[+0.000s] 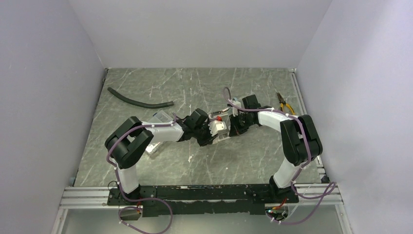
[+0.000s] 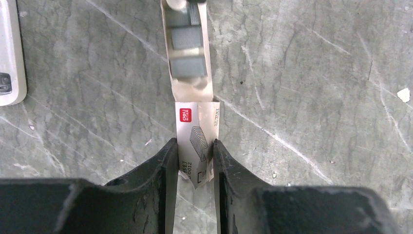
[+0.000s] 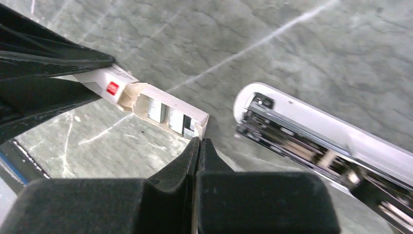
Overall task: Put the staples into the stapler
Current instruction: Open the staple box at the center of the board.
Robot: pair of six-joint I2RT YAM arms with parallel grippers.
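Nearest us, the left gripper (image 2: 194,148) stands narrow, clamped on the sleeve of the staple box (image 2: 196,127) over the bench (image 2: 316,97). The box's inner tray (image 3: 165,113) is slid out, with the staples (image 3: 171,120) showing. The right gripper (image 3: 198,142) is closed tight at the tray's far end; whether it pinches the card we cannot tell. Beyond, the stapler (image 3: 316,139) lies apart, its metal channel exposed. We judge the box opened; lifting out a strip and loading it remain.
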